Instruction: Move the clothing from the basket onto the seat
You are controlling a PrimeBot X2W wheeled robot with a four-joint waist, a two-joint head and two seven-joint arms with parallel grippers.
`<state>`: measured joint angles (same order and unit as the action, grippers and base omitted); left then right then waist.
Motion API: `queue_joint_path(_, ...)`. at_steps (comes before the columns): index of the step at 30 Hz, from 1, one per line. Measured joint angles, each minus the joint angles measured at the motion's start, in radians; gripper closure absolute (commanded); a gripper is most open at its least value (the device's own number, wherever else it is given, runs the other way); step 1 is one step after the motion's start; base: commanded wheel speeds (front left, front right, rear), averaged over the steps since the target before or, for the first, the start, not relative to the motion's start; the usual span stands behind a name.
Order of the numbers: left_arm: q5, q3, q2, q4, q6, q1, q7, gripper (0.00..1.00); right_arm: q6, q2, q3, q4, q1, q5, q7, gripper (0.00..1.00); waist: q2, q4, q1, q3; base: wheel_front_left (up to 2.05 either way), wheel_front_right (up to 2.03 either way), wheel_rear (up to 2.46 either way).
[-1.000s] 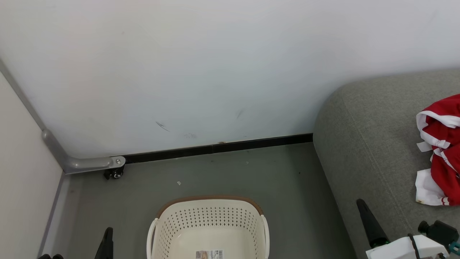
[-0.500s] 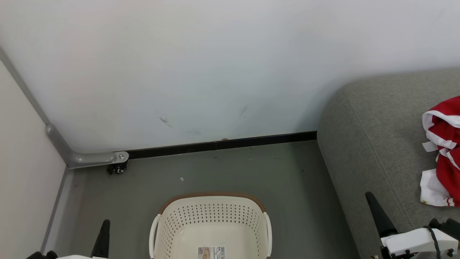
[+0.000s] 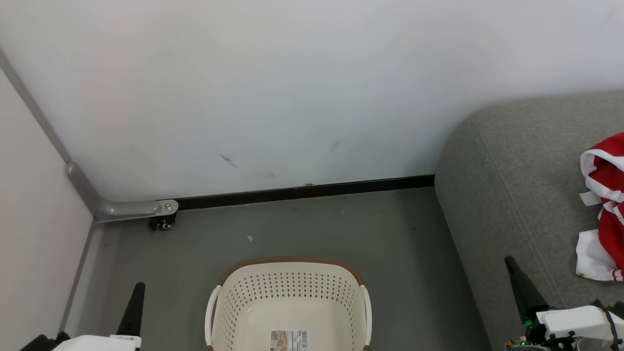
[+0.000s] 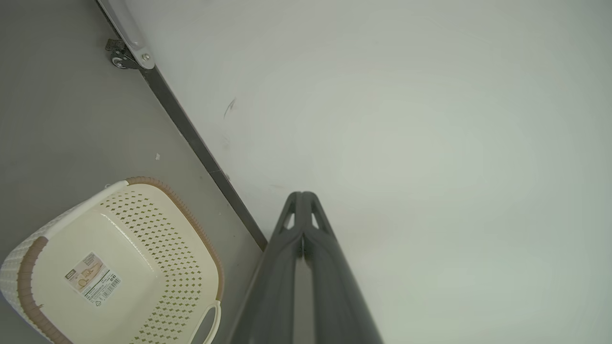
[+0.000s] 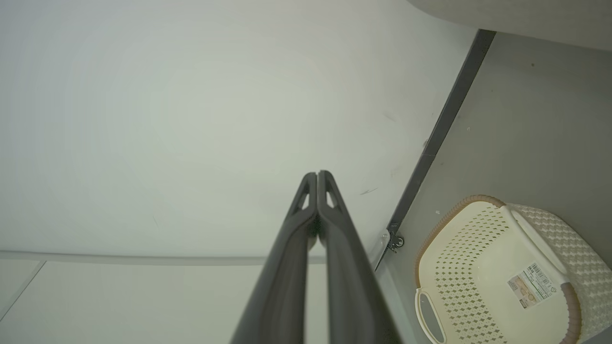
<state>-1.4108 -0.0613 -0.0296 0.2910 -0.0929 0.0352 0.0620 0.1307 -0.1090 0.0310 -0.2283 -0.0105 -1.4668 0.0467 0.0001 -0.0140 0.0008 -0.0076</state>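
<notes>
Clothing (image 3: 609, 234) on seat (image 3: 512, 161), 2 o'clock of right gripper (image 3: 511, 263), the nearer arm | basket (image 3: 292, 261) bare | right gripper and left gripper (image 3: 139, 290) clenched, empty

The grey floor (image 3: 312, 229) fills the lower middle of the head view. On it, at the bottom centre, stands the cream basket (image 3: 292, 261), upright, with just a paper label (image 3: 289, 340) on its bottom. A small white scrap (image 3: 249, 238) lies on the floor above the basket, and a little black wheel (image 3: 163, 223) rests at the left by the wall. At the right, the grey seat (image 3: 512, 170) carries the red and white clothing (image 3: 609, 170), crumpled at the frame's right edge.
</notes>
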Motion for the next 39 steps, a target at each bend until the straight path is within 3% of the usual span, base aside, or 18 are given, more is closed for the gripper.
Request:
queue_joint_path(16, -0.184, -0.025, -0.002, -0.009, -0.028, 0.025, 0.053, 1.00, 0.000, -0.018, -0.023, -0.016, -0.032, -0.247, -0.044, 1.00, 0.0000, 0.014, -0.0001, 0.010, 0.00, 0.00, 0.00)
queue_joint_path(39, -0.184, -0.025, -0.002, -0.013, -0.030, 0.035, 0.053, 1.00, 0.000, -0.018, -0.029, -0.023, -0.041, -0.248, -0.046, 1.00, 0.0000, 0.014, -0.0003, 0.011, 0.00, 0.00, 0.00)
